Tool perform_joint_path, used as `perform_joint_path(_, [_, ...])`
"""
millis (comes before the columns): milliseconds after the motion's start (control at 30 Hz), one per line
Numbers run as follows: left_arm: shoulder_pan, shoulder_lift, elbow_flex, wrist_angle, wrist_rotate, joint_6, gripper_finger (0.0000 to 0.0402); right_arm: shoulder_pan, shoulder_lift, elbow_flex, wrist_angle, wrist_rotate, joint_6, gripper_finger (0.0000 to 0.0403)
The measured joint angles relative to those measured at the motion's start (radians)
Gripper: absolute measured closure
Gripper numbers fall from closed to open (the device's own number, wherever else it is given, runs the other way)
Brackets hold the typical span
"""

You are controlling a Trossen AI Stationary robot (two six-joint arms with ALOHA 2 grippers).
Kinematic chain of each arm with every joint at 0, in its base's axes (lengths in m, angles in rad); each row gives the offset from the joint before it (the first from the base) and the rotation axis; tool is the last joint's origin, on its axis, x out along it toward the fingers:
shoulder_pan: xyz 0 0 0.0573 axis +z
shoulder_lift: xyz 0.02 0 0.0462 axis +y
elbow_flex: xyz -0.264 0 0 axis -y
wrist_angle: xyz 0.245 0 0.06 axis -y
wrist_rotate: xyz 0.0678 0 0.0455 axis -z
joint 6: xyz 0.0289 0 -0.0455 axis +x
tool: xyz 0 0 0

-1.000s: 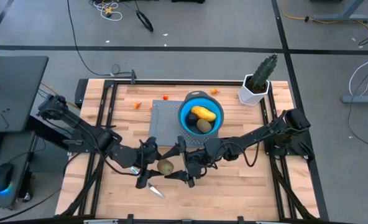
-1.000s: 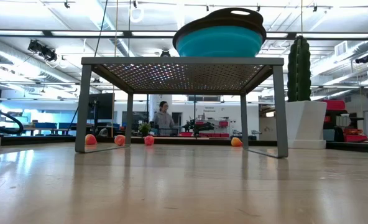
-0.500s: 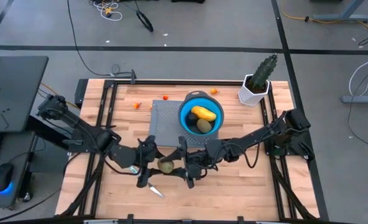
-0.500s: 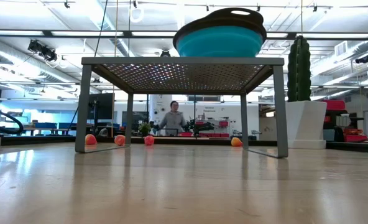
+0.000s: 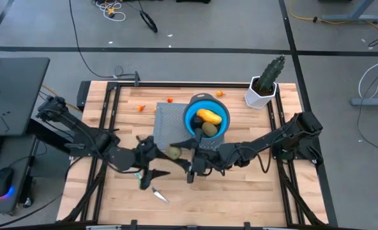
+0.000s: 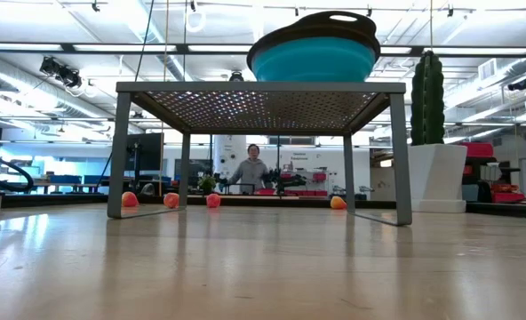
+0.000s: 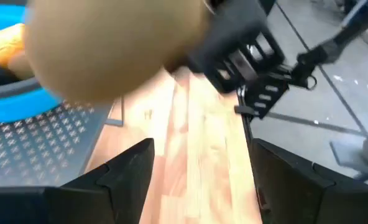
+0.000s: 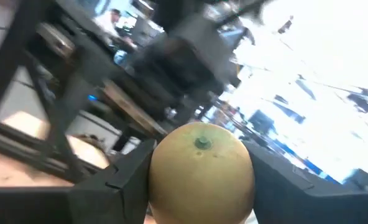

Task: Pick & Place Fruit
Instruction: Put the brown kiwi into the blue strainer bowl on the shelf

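Fruit is spread over the wooden table [image 5: 240, 191]: one olive-brown oval [image 5: 175, 151] sits between the right gripper's [image 5: 178, 152] two dark fingers [image 8: 109, 180], which close on it from both sides, as the right wrist view shows with the rounded fruit filling the gap. Just beyond that gripper, toward the far edge, the blue bowl [image 5: 190, 114] rests on a grey perforated stand [image 5: 166, 124] and holds a yellow-orange oval [image 5: 209, 116], another olive-brown oval [image 5: 209, 129] and a dark round one [image 5: 199, 125]. Small orange pieces [image 5: 140, 108] lie farther off on the bare boards behind the stand; the low view shows them in a row under the stand's mesh top.

The left gripper [image 5: 149, 163] hangs just beside the held fruit, on its near side, with its fingers [image 7: 119, 177] spread apart and nothing between them; the fruit looms close ahead of them. A slim knife [image 5: 158, 193] lies on the boards just nearer the table's front edge than this gripper.

A potted cactus [image 5: 265, 82] stands at the far right corner, well apart from both grippers. Around the table lie grey floor, cables and a desk [image 5: 13, 96] with a mouse. Through the stand's legs the low view looks into a bright open hall with ceiling ducts, where a person [image 6: 251, 171] stands far off.
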Motion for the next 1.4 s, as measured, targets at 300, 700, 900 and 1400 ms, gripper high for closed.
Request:
perform_joint_path(300, [-0.022, -0.065, 0.001, -0.216, -0.074, -0.095, 0.0132, 0.024, -0.047, -0.015, -0.069, 0.392, -0.049, 0.0189])
perform_joint_path(700, [-0.087, -0.054, 0.000, -0.337, -0.223, -0.174, 0.0141, -0.019, -0.229, -0.224, -0.028, 0.553, -0.018, 0.0188])
perform_joint_path(900, [-0.087, -0.048, -0.001, -0.339, -0.255, -0.172, 0.0141, -0.051, -0.396, -0.389, 0.002, 0.346, 0.145, 0.0188])
perform_joint_path(1400, [-0.096, -0.048, -0.051, -0.283, -0.324, -0.165, 0.0141, -0.186, -0.461, -0.507, 0.004, 0.290, 0.315, 0.0161])
